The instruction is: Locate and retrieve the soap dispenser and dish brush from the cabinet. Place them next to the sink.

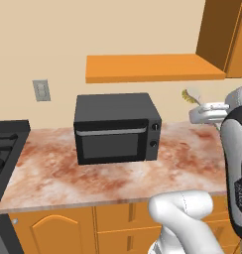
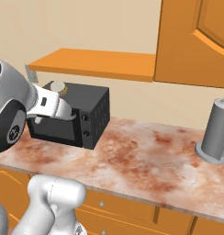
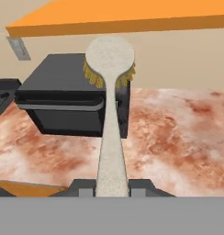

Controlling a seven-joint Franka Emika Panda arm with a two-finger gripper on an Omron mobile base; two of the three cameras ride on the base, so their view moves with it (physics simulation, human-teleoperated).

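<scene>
One dish brush (image 3: 110, 119), handle clamped between the fingers (image 3: 86, 187), held above the counter (image 1: 118, 176); its long axis runs straight out from the hand, bristle head toward one black microwave (image 1: 117, 127).

I am looking at a beige wall (image 1: 118, 30) with a grey outlet plate (image 1: 41, 90). A black microwave (image 1: 117, 128) is sitting on a reddish marbled counter (image 1: 108, 176), beside a dark stovetop (image 1: 6, 144). Orange arched-door base cabinets (image 1: 53, 233) are running below. A tall grey cylinder (image 2: 218, 131) is standing further right.
</scene>
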